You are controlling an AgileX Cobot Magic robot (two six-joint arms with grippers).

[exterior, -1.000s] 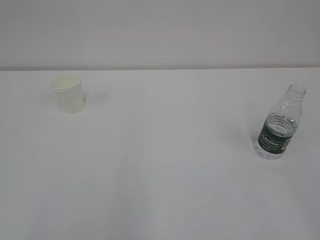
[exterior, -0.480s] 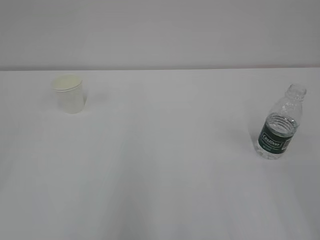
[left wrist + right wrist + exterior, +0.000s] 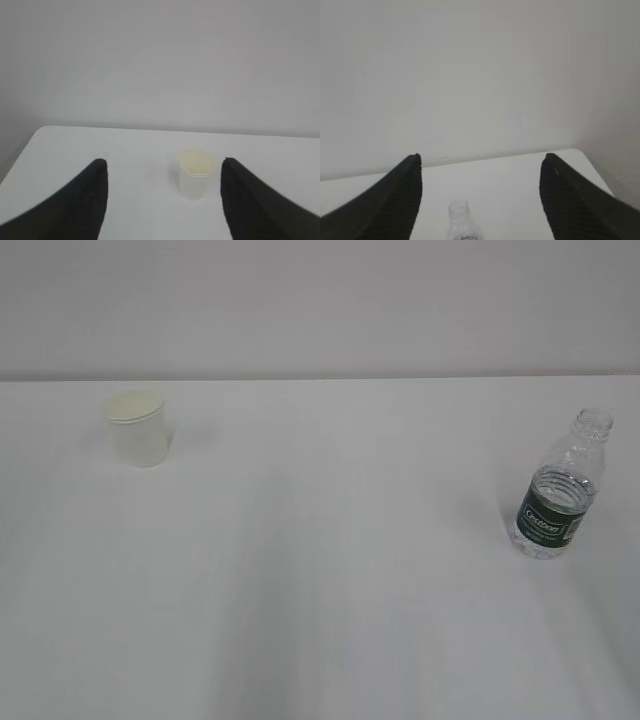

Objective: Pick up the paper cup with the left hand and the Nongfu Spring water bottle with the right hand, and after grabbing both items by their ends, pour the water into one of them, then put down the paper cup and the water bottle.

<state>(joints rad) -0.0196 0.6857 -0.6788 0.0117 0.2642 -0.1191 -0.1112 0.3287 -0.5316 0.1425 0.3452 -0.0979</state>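
In the exterior view, a white table (image 3: 320, 590) is spreading wide under a pale wall; its far edge is running straight across the upper part of the picture. The paper cup (image 3: 137, 427) is standing upright near that far edge on the left, and the water bottle (image 3: 558, 498) is standing upright, capless, well apart from it on the right, close to the right border of the picture. A broad bare stretch of tabletop is lying between them and in front of them, and neither arm is showing here. In the left wrist view, the left hand (image 3: 165, 172) is holding its two black fingers (image 3: 87, 200) wide apart with nothing between them; the cup (image 3: 195, 172) is standing ahead on the table, nearer the right finger and touching neither, and the table's rounded left corner is showing beyond. In the right wrist view, the right hand (image 3: 480, 167) is likewise spreading its fingers (image 3: 400, 195) wide and gripping nothing; the bottle's open neck (image 3: 461, 220) is rising at the bottom border between them, clear of both, and the table's far right corner is lying close behind it.
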